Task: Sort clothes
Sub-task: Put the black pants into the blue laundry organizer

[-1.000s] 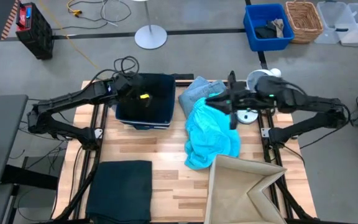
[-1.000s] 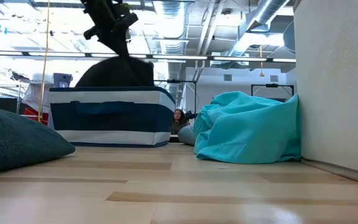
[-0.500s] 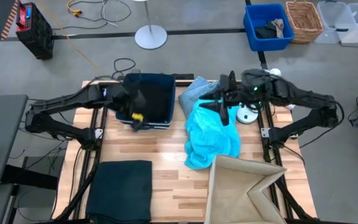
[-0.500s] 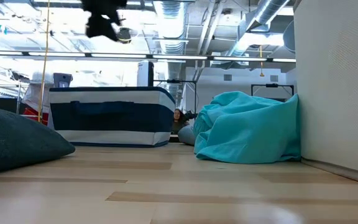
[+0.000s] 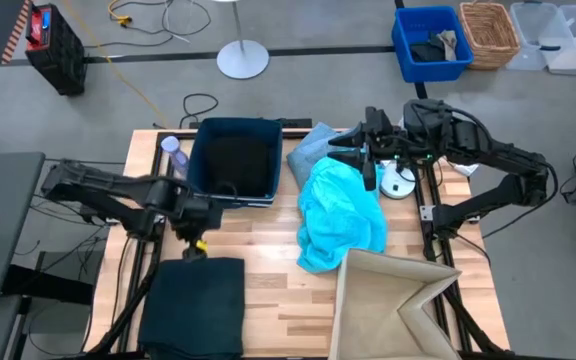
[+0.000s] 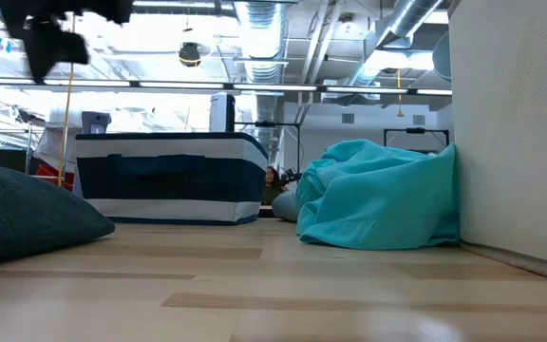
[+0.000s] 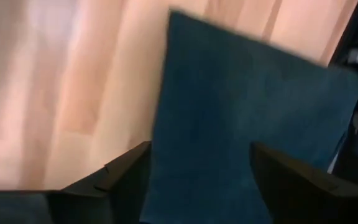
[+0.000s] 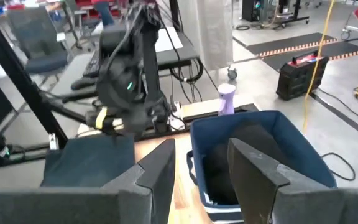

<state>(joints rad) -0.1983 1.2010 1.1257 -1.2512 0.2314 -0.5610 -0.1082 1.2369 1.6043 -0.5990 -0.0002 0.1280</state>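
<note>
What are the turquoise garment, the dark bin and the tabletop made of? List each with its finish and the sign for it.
Turquoise garment: soft matte cloth, probably a light knit or fleece; it slumps in loose crumpled folds.
Dark bin: apparently stiffened fabric; straight walls hold their shape, with a paler band low on the side in the low view.
Tabletop: light wood planks, smooth and slightly glossy; grain and board seams show.

Left gripper (image 5: 196, 232) between bin (image 5: 232, 160) and folded dark garment (image 5: 193, 305), fingers (image 7: 123, 177) spread above that garment's edge. Right gripper (image 5: 369, 160) over far edge of rumpled garment (image 5: 340, 215), pale garment (image 5: 313, 150) just beside its fingers (image 8: 253, 168), bin ahead of them. Fabric box (image 5: 393, 305) near rumpled garment.
</note>
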